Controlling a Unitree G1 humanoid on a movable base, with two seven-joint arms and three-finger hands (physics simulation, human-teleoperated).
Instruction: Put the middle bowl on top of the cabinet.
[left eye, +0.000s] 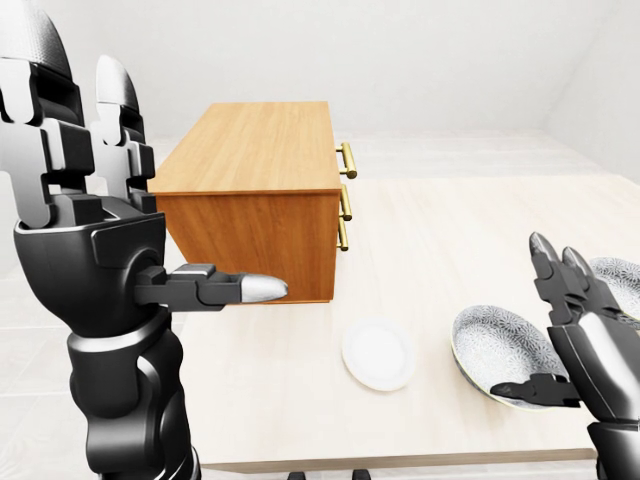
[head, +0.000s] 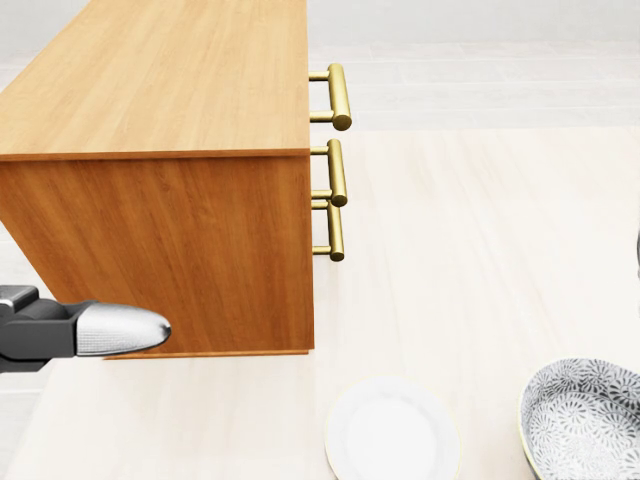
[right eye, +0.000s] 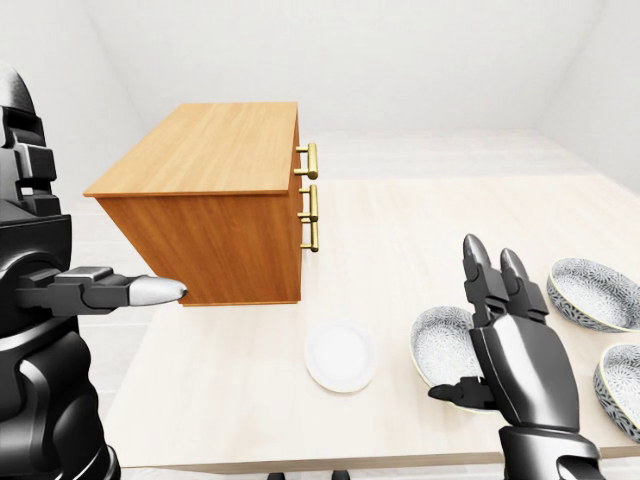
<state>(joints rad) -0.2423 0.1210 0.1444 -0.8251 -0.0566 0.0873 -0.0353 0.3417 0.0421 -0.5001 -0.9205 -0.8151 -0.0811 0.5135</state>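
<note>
Three patterned grey-and-white bowls lie at the right of the table in the right-eye view: one nearest the centre (right eye: 440, 345), one further up and right (right eye: 595, 293), and one cut by the right edge (right eye: 622, 378). My right hand (right eye: 478, 320) stands open beside the nearest bowl, fingers pointing up and thumb over its near rim, holding nothing. The wooden cabinet (left eye: 250, 150) stands at the upper left of the table, its flat top bare. Raised at the left of the left-eye view, my left hand (left eye: 150, 170) is open and empty, thumb pointing toward the cabinet's side.
A small white plate (left eye: 378, 353) lies on the pale wooden table (left eye: 450, 230) between the cabinet and the bowls. Brass handles (left eye: 347, 160) stick out of the cabinet's right face. The table's near edge runs along the bottom of the eye views.
</note>
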